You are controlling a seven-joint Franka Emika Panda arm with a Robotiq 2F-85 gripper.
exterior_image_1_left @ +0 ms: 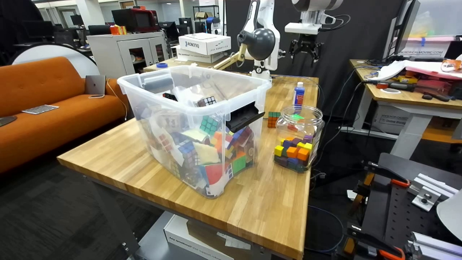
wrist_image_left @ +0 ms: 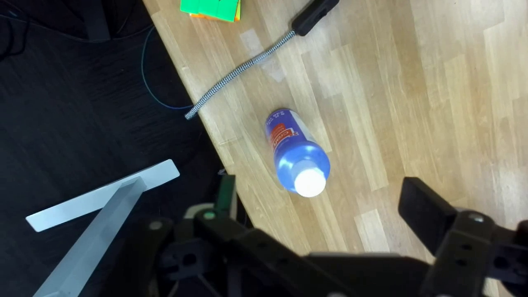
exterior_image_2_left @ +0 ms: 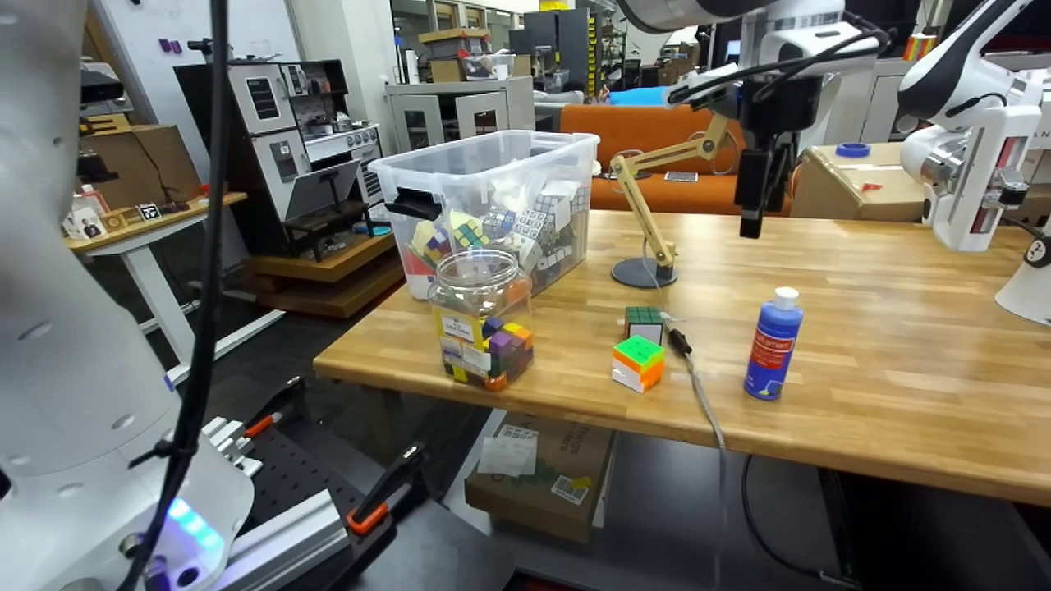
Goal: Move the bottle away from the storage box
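Observation:
The bottle is blue with a white cap and a red label; it stands upright on the table in both exterior views [exterior_image_1_left: 299, 95] [exterior_image_2_left: 773, 349] and in the wrist view [wrist_image_left: 299, 156]. The storage box, a large clear bin with cubes showing through, stands apart from the bottle in both exterior views [exterior_image_1_left: 220, 109] [exterior_image_2_left: 460, 179]; it is out of the wrist view. My gripper hangs in the air above the table in both exterior views [exterior_image_1_left: 305, 56] [exterior_image_2_left: 762, 215]. In the wrist view the gripper [wrist_image_left: 321, 200] is open and empty, with the bottle's cap ahead of and below its fingers.
A clear jar of coloured blocks [exterior_image_2_left: 480, 291] and two puzzle cubes [exterior_image_2_left: 638, 364] [exterior_image_2_left: 644, 324] stand between box and bottle. A lamp [exterior_image_2_left: 649, 226] stands behind, its cable [exterior_image_2_left: 704, 402] running over the table edge. The bottle is near that edge. Another arm [exterior_image_2_left: 973, 172] stands beyond.

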